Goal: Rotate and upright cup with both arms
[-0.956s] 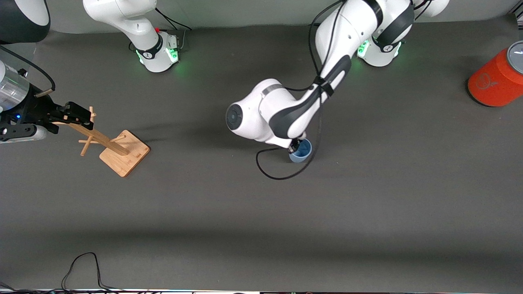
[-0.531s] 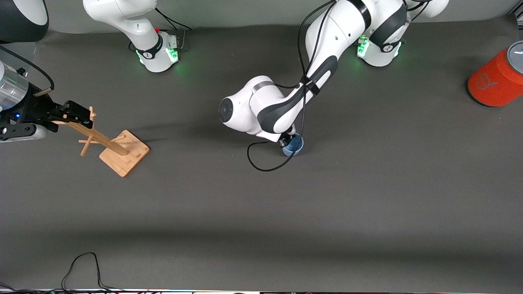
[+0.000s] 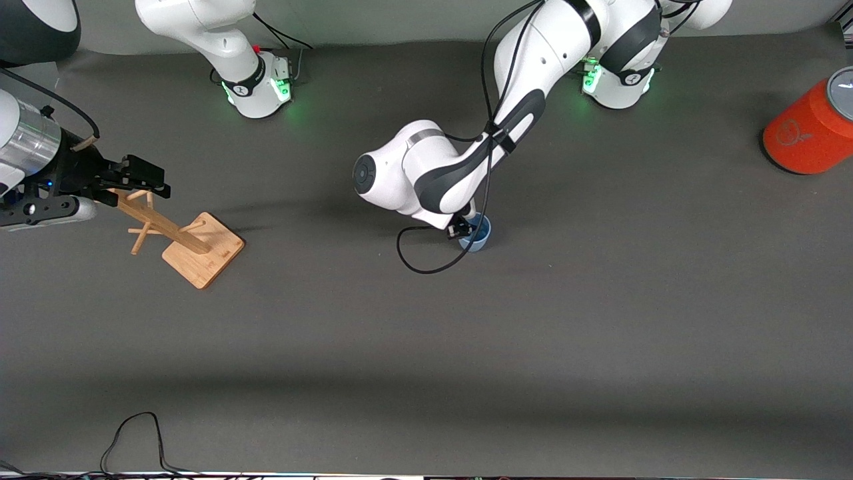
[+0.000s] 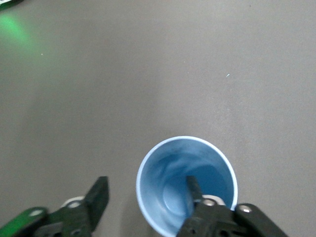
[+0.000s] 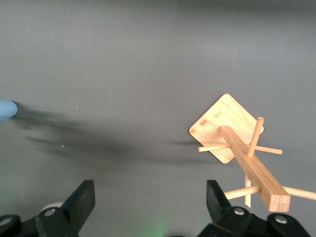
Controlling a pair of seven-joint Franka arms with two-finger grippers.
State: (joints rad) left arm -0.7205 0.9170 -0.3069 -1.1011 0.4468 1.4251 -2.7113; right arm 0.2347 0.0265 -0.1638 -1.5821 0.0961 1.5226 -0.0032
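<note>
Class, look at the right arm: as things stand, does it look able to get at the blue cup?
Probably not yet. The right tool hangs open over the wooden rack at its own end of the table, and the left tool already straddles the wall of the cup, one finger inside.

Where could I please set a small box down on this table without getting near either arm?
The wide bare band of dark mat nearer the camera than the small light-blue cup and wooden peg rack is free. It is crowded at the cup, where the left gripper straddles the rim, and around the rack under the right gripper.
</note>
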